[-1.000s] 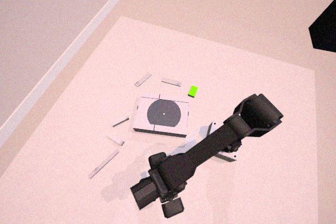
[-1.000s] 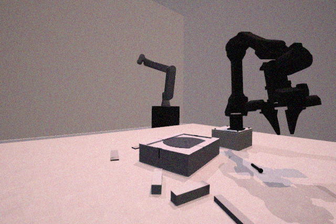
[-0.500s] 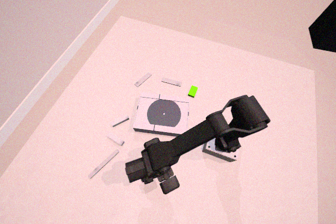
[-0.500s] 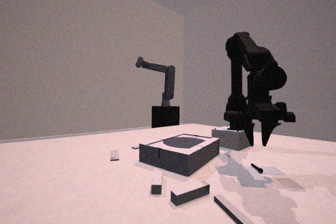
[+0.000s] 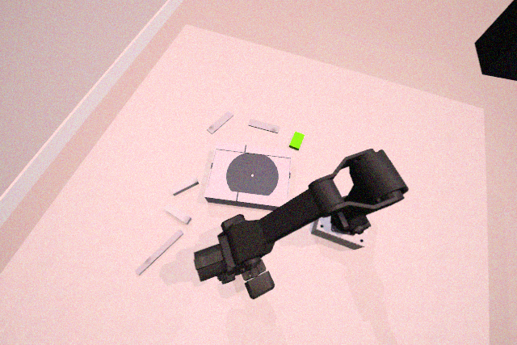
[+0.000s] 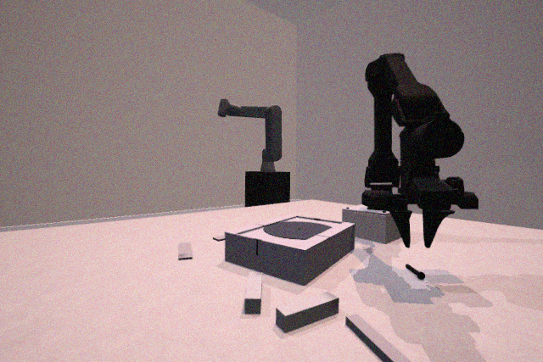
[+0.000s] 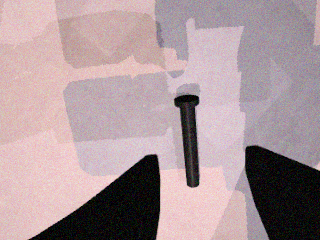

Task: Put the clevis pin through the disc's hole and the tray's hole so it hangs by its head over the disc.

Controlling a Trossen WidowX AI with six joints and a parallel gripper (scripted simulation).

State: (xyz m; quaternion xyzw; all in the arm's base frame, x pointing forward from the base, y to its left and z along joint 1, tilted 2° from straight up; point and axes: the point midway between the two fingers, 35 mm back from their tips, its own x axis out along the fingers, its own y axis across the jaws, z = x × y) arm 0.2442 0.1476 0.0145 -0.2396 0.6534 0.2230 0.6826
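1. Top: black two-finger claw [image 5: 229, 263] [image 6: 417, 247] [image 7: 202, 162] is below the rimmed steel tray [image 5: 216, 192] [image 6: 263, 254], left of mid-counter [image 5: 397, 136] [image 6: 131, 283] [image 7: 30, 180]. Tray sits nearer the counter's left edge than its right. Wide dark-grey aluminium disc [image 5: 246, 186] [image 6: 282, 231] lies flat in it, small light hole mid-disc. Can't see the pin here; fingertips hidden too.
2. Exterior: dark cylindrical steel clevis pin [image 6: 415, 271] [image 7: 189, 145] lies on its side on the counter, right of the tray, on the near side of the counter's far corner. Claw points down above it, fingers apart, near but not touching. Disc still needs its pin.
3. Wrist: claw partly open, holding nothing. Pin shows between the two fingertips, clear of both, nearer the left one in frame. Slim straight shank, wider round flat head at the upper end, slight tilt in frame.
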